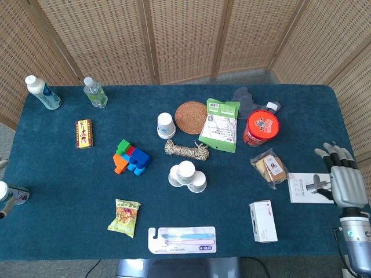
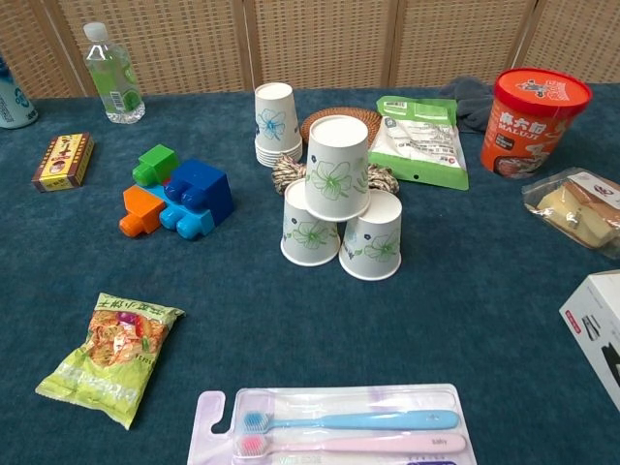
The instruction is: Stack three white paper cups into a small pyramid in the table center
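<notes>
Three white paper cups with green flower prints form a pyramid (image 1: 186,176) at the table's middle. In the chest view the top cup (image 2: 337,181) stands upside down on two upside-down cups, the left cup (image 2: 310,225) and the right cup (image 2: 372,235). My right hand (image 1: 342,180) hovers at the table's right edge, fingers spread, holding nothing, far from the cups. Only a small piece of my left hand (image 1: 8,196) shows at the left border of the head view; two of its fingertips are visible. The chest view shows neither hand.
A spare cup stack (image 2: 276,124) and a rope coil (image 1: 186,150) sit behind the pyramid. Toy blocks (image 2: 179,194) lie left, a snack bag (image 2: 107,356) and toothbrush pack (image 2: 334,431) in front. White box (image 1: 263,220), wrapped pastry (image 1: 269,167), paper sheet (image 1: 307,186) and red noodle tub (image 1: 262,127) lie right.
</notes>
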You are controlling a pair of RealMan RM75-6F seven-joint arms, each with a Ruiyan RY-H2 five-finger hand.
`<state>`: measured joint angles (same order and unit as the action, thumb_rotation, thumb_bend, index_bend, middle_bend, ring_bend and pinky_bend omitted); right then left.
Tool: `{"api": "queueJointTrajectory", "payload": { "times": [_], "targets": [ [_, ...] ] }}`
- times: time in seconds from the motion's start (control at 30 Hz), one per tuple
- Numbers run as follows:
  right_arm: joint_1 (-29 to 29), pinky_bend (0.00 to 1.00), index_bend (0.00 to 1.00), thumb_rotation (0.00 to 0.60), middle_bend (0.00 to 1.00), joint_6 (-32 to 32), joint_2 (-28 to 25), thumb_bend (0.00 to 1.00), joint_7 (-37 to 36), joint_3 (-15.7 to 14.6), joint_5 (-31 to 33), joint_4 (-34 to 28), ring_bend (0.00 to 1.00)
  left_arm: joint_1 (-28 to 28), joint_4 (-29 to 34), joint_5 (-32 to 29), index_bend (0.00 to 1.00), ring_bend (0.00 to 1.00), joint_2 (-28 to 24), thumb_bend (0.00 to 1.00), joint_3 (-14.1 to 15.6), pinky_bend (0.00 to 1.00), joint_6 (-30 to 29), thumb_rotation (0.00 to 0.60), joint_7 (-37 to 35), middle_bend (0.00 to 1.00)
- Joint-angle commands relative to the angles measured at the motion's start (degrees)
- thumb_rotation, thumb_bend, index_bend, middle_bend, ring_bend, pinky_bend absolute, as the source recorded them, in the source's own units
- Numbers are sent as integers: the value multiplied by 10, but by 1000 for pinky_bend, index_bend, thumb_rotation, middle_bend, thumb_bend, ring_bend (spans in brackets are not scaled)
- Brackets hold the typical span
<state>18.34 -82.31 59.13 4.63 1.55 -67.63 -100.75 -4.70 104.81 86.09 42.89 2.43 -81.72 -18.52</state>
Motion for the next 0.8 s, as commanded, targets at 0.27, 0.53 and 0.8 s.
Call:
{"api": "queueJointTrajectory", "payload": {
  "times": [0.27, 0.53, 0.8],
  "targets": [
    [-54, 100, 155, 600, 89, -41, -1, 504, -2, 10, -6, 1, 0, 27, -5, 12, 0, 0, 9, 451, 11, 0, -24, 600, -15, 0],
    [-79, 101, 146, 600, 80, -55, -6, 503, -9, 20, -27, -5, 0, 36, -13, 28, 0, 0, 12, 452, 12, 0, -39, 600, -25, 0],
    [-93, 100, 142, 600, 74, -59, -5, 504, -9, 30, -37, -8, 0, 37, -21, 29, 0, 0, 14, 451, 9, 0, -39, 600, -34, 0]
  ]
}}
